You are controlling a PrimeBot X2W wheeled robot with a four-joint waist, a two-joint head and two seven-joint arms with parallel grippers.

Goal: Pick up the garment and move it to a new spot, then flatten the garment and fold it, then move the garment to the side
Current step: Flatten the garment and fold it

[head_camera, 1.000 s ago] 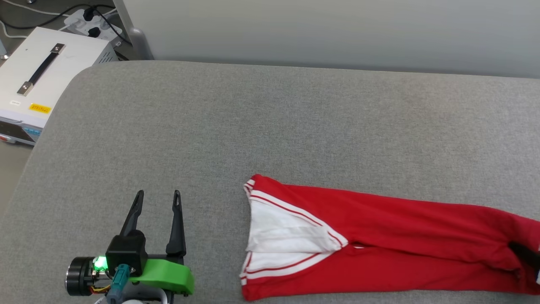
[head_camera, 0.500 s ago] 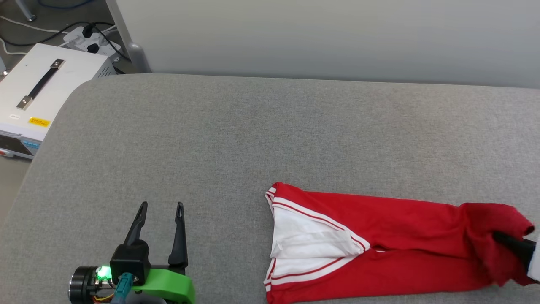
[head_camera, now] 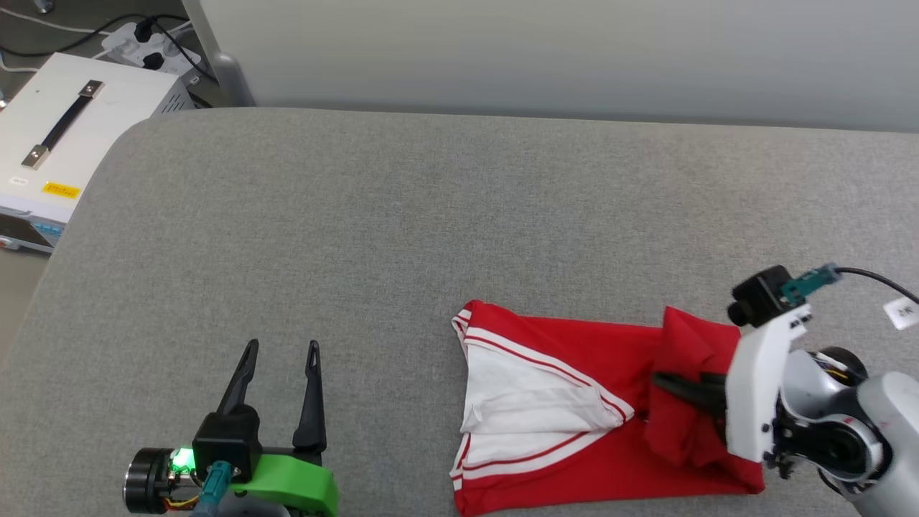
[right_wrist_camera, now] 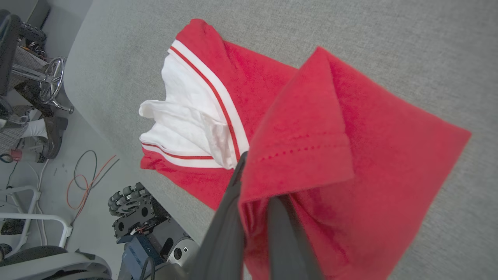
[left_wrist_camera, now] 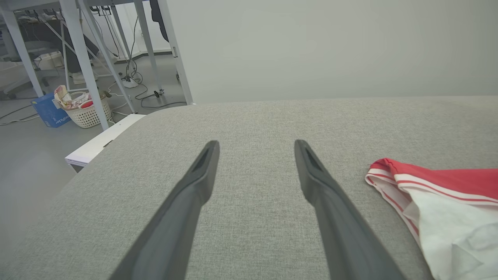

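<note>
while right gripper [head_camera: 668, 382] pinches a hem of the garment [head_camera: 574, 359], near right of the grey pad [head_camera: 431, 215], fold looks in hand; next: lay hem flat, let go. left gripper [head_camera: 282, 350] wide, near left of pad.

Open grey padding [head_camera: 344, 230] is offered across the far and left side, passage being blocked by the garment [head_camera: 574, 352] at near right and the wall [head_camera: 538, 50] behind.

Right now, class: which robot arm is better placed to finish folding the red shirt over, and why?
Right. The right gripper is shut on the garment, hem end lifted over the rest; the left gripper stands open, apart from the cloth.
</note>
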